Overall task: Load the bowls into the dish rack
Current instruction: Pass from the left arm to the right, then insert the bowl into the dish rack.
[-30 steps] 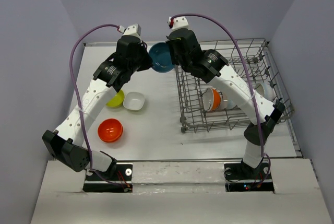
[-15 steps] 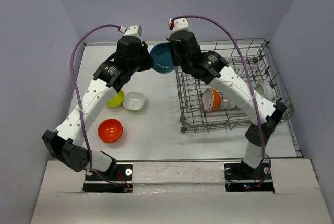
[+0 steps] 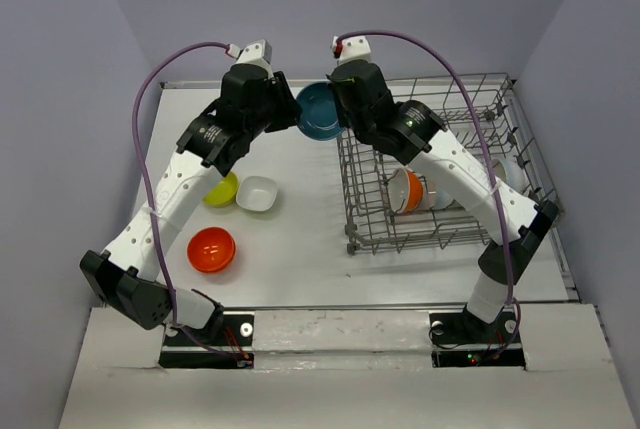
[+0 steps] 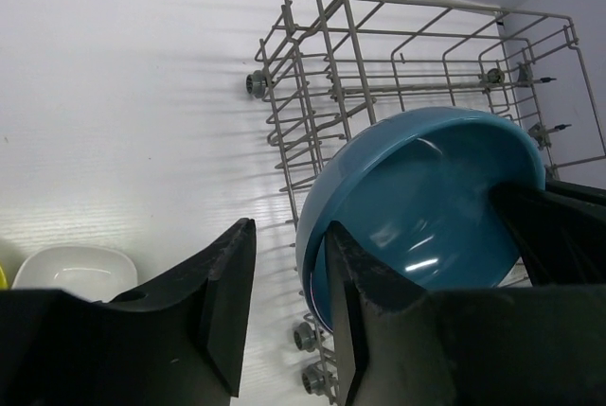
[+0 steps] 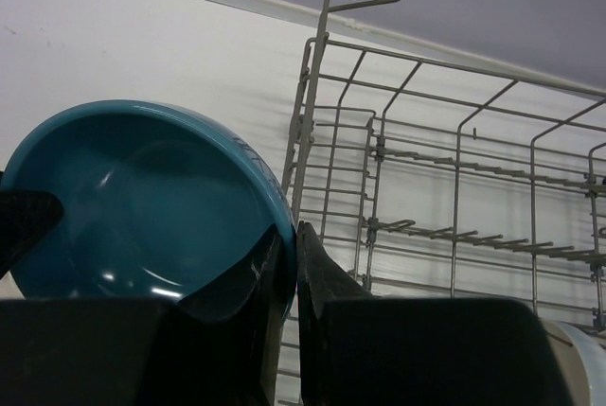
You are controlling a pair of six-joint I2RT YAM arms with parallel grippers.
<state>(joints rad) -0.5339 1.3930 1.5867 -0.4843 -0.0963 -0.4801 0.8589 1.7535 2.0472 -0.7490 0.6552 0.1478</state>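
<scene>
So we've got the white desk (image 3: 290, 249) with the grey wire dish rack (image 3: 400, 232) parked on its right half. The left arm (image 3: 170, 189) and right arm (image 3: 470, 179) both reach to the far side and meet just by the rack's far left corner.

The blue bowl (image 3: 320, 114) hangs in the air between them, tipped on its side, just beside that corner and not in the rack. The right jaws are pinched tight on its rim, so that arm is carrying it. The left jaws stand parted with a clear gap, the bowl's edge right by one finger (image 4: 379, 330). We can't tell if it touches.

Inside the rack we see an orange bowl (image 3: 404, 189) on edge against a white bowl (image 3: 430, 192). On the desk's left half, an orange-red bowl (image 3: 211, 249) sits nearest us, and beyond it a squarish white bowl (image 3: 257, 193) sits just beside a yellow-green bowl (image 3: 224, 189).
</scene>
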